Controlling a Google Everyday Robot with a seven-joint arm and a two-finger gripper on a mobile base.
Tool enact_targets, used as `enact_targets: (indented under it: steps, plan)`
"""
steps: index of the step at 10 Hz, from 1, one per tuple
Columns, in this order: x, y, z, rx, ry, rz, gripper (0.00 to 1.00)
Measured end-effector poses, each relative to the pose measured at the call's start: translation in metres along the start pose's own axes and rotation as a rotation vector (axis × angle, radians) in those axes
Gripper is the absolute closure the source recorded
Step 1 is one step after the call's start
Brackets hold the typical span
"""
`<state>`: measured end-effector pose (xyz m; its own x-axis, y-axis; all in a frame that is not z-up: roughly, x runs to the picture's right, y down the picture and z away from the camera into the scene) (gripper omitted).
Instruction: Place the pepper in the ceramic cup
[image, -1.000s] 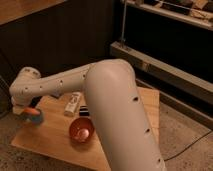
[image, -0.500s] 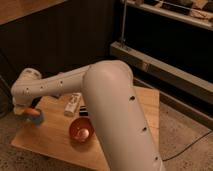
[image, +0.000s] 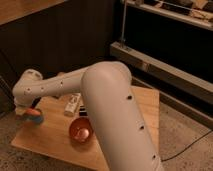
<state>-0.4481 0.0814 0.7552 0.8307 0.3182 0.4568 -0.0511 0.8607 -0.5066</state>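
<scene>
The gripper (image: 26, 108) is at the end of the white arm, low over the left end of the wooden table (image: 50, 137). Right beside it an orange piece, the pepper (image: 33, 113), sits at the top of the small light-blue ceramic cup (image: 37, 120). Only the pepper's orange end shows. I cannot tell whether the gripper still holds it. The arm's wrist (image: 27, 82) hides much of the gripper.
A round red-orange bowl (image: 81, 131) stands in the middle front of the table. A white oblong box (image: 72, 104) and a dark flat item (image: 83, 113) lie behind it. The thick white arm link (image: 117, 115) covers the table's right half. A metal shelf rail (image: 160, 67) runs behind.
The arm's upper part has shifted slightly. The gripper end stays by the cup with the orange pepper at the same spot.
</scene>
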Motion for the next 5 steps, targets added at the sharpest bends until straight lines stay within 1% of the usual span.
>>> enact_targets:
  steps: [2,3,5]
  plan:
    - [0.0029,0.0010,0.0042,-0.008,0.001,0.005,1.00]
    - [0.0045,0.0018,0.0063,-0.013,0.002,0.007,0.98]
    - [0.0066,0.0037,0.0091,-0.023,0.005,0.006,0.82]
